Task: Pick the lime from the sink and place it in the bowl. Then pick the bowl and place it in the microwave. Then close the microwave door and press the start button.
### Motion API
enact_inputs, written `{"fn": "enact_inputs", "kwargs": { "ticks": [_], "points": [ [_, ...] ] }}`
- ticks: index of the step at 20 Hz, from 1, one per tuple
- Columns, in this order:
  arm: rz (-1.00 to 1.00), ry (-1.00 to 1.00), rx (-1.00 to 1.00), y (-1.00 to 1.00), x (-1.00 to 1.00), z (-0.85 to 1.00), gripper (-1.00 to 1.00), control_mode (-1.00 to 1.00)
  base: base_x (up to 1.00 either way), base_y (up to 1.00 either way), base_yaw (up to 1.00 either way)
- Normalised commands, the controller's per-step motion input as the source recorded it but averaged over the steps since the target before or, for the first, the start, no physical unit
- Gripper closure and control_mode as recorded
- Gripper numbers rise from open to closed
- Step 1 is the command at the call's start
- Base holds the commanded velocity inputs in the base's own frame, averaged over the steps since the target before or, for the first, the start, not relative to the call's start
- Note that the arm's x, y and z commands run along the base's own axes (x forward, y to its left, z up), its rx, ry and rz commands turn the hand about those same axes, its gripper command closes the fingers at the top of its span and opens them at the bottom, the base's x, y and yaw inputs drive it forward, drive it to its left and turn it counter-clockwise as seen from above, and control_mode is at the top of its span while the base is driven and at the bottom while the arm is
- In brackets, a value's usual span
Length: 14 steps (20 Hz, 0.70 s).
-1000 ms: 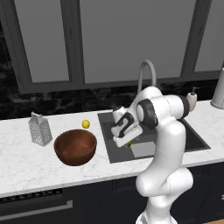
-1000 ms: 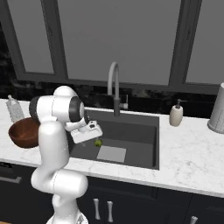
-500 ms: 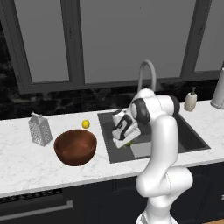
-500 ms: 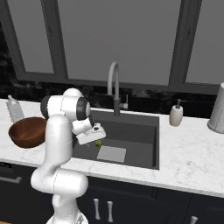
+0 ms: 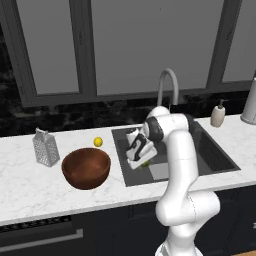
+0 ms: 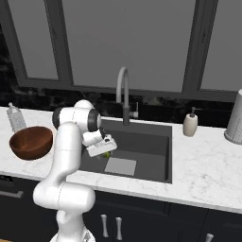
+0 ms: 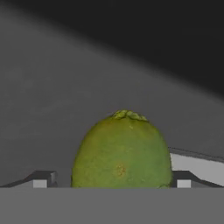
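So the gripper [image 7: 122, 181] was down inside the sink [image 5: 210, 152], at its left side, with the lime [image 7: 121, 151] sitting right between the two fingertips [image 7: 41, 179]. Whether the fingers were actually pinching it or just spread around it, I couldn't tell; the tips were cut off at the bottom of the hand view, and from the base cameras the hand covered nearly everything.

My take on doing this step well: make sure the fingers bite across the fat middle of the fruit before lifting, since a round lime will squirt out if caught low. Then lift straight up to clear the sink's left wall before swinging left toward the wooden bowl [image 5: 86, 167] on the counter [image 5: 30, 187].

Only a sliver of green showed under the hand in the left base view [image 5: 145, 163]. The lemon [image 5: 98, 142] just beyond the bowl was a separate fruit, easy to mix up. I couldn't tell if the lime was touching the sink floor.
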Motion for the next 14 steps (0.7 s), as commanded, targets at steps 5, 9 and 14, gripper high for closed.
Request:
{"fn": "enact_inputs", "kwargs": {
  "ticks": [5, 9, 14],
  "points": [
    [0.00, 0.00, 0.00, -0.05, 0.45, -0.37, -1.00, -1.00, 0.00, 0.00, 0.00],
    [0.00, 0.00, 0.00, 0.02, 0.02, -0.22, 1.00, -1.00, 0.00, 0.00, 0.00],
    [-0.01, -0.08, 0.00, 0.03, -0.40, 0.20, 1.00, -1.00, 0.00, 0.00, 0.00]
  ]
}}
